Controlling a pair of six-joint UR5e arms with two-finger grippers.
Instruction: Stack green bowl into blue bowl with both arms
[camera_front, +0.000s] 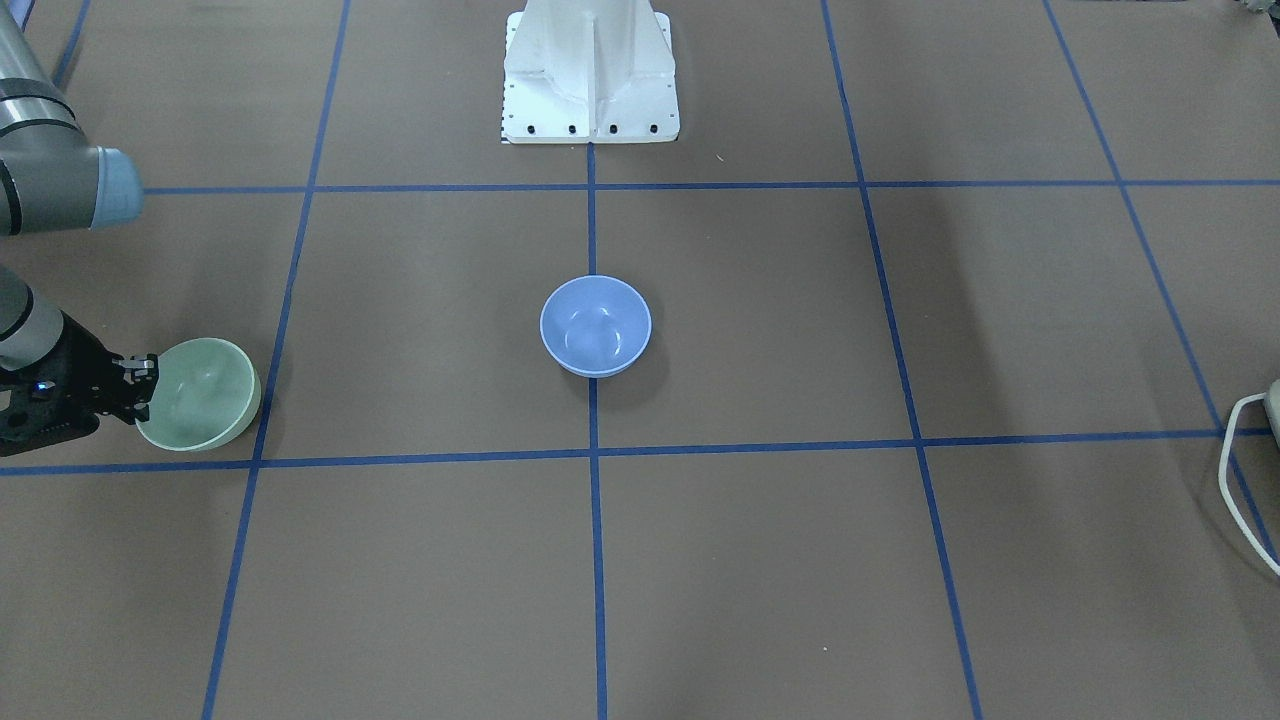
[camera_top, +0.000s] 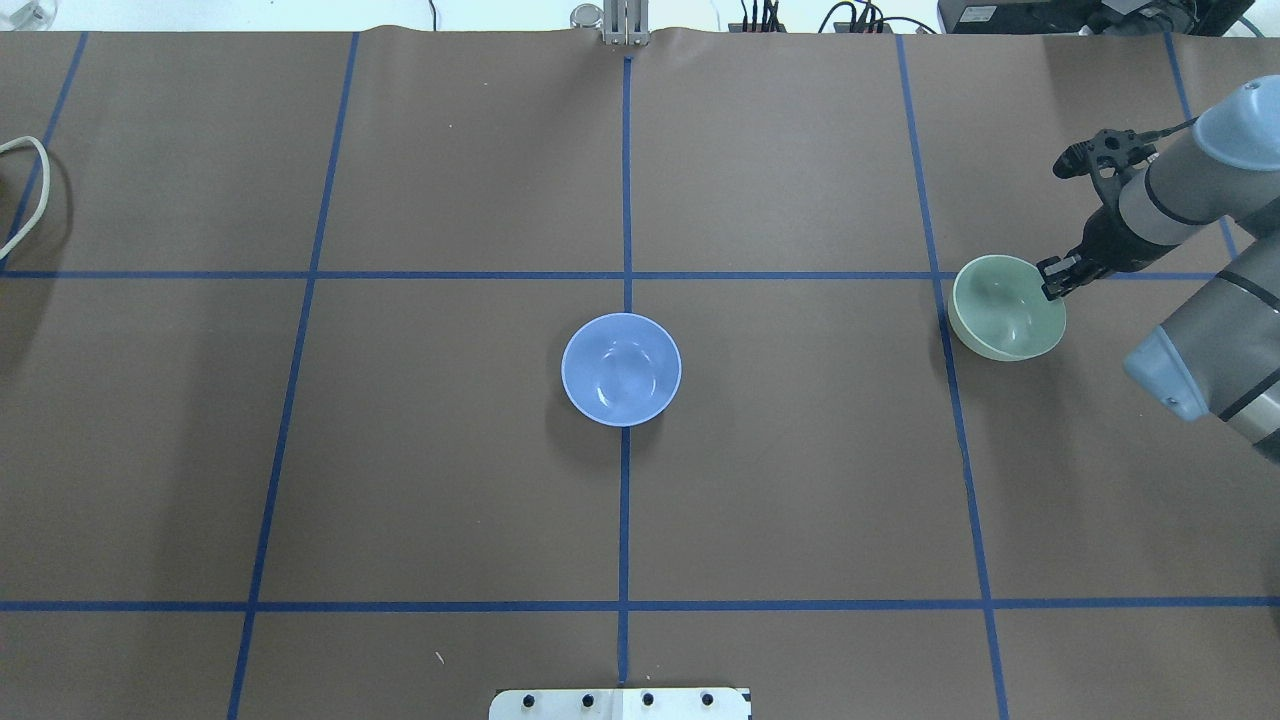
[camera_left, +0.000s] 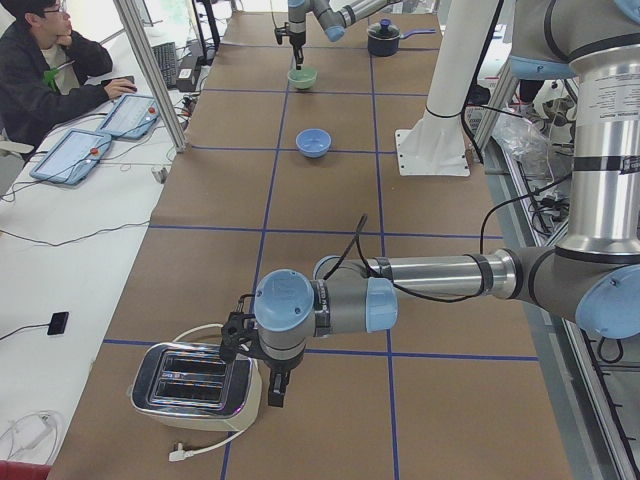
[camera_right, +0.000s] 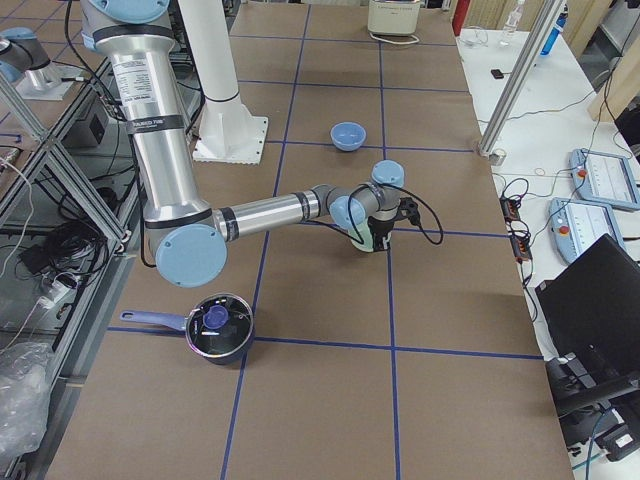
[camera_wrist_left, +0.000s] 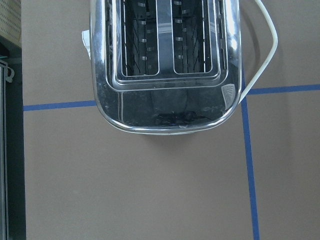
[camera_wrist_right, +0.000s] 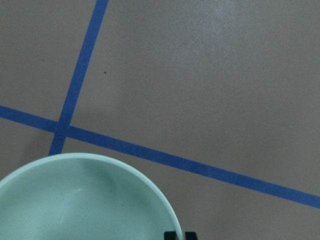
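The green bowl (camera_front: 205, 395) sits near the table's right end, beside a blue tape line; it also shows in the overhead view (camera_top: 1005, 310) and fills the bottom left of the right wrist view (camera_wrist_right: 80, 200). My right gripper (camera_front: 143, 386) is nearly shut on the green bowl's rim, one finger inside and one outside (camera_top: 1055, 278). The blue bowl (camera_front: 595, 325) stands empty and upright at the table's middle on the centre tape line (camera_top: 621, 369). My left gripper (camera_left: 275, 388) hangs far off over a toaster; it is wide open.
A chrome toaster (camera_wrist_left: 165, 65) with a white cord (camera_top: 30, 190) stands at the table's left end under my left wrist. A dark pot with a blue-knobbed lid (camera_right: 218, 325) stands at the right end. The white pedestal base (camera_front: 590, 75) is at the robot's side.
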